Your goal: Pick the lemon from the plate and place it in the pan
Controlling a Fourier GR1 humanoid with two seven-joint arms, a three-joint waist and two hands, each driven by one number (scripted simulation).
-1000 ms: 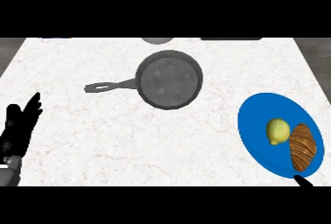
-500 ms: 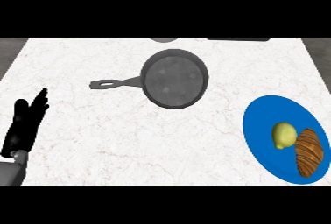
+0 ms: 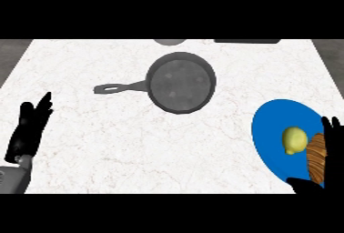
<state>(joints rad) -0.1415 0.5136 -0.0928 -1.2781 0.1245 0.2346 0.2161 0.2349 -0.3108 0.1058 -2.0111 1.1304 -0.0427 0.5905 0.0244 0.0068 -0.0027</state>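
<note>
Resting left hand (image 3: 28, 132) fingers straight at counter's left edge, right hand (image 3: 332, 124) beside lemon (image 3: 294, 140), fingers unclear.

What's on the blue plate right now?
The lemon and a brown pastry lie on the blue plate; the right hand covers the plate's right edge.

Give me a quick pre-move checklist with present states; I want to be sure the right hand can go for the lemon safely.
1. lemon on the blue plate: ok.
2. Lemon uncovered from above: ok.
3. Brown pastry close beside the lemon, could be bumped: not ok.
4. pan upright with nothing in it: ok.
5. right hand open for a grasp: cannot tell, only dark parts show at the plate's right edge.
6. left hand open, far from pan and plate: ok.
</note>
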